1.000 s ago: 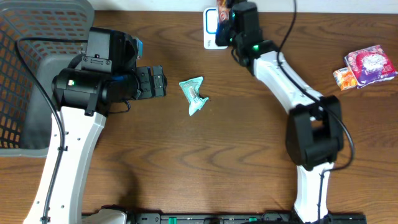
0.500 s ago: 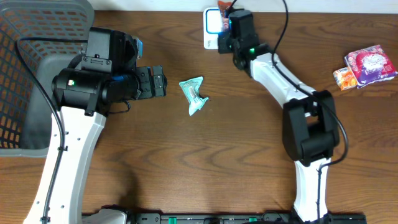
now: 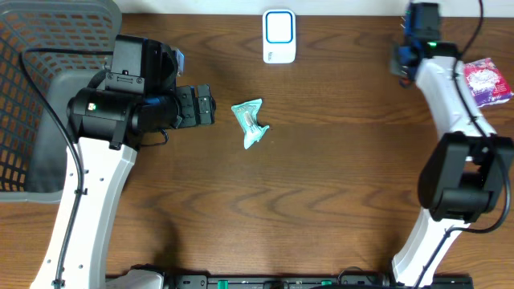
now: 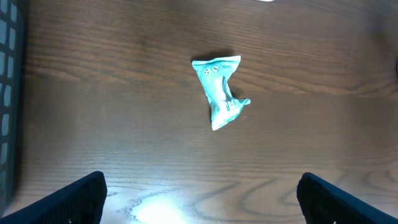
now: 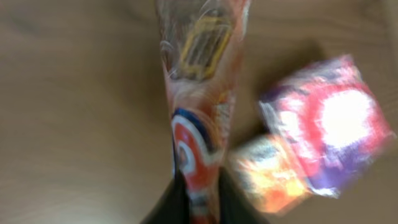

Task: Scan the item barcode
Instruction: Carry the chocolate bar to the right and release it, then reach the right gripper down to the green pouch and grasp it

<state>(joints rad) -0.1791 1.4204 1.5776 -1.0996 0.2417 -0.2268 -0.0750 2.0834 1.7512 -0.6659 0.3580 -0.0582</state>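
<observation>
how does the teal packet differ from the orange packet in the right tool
The teal packet lies loose on the table, with nothing touching it; the orange packet is pinched in the right tool. The teal packet is crumpled and twisted; the orange packet runs long and narrow. Both are small printed wrappers.

We saw the basket (image 3: 44, 56) far left and the scanner (image 3: 279, 35) at the table's (image 3: 305, 185) back. A crumpled packet (image 3: 250, 123) lay before the scanner, snack packs (image 3: 484, 81) far right.
</observation>
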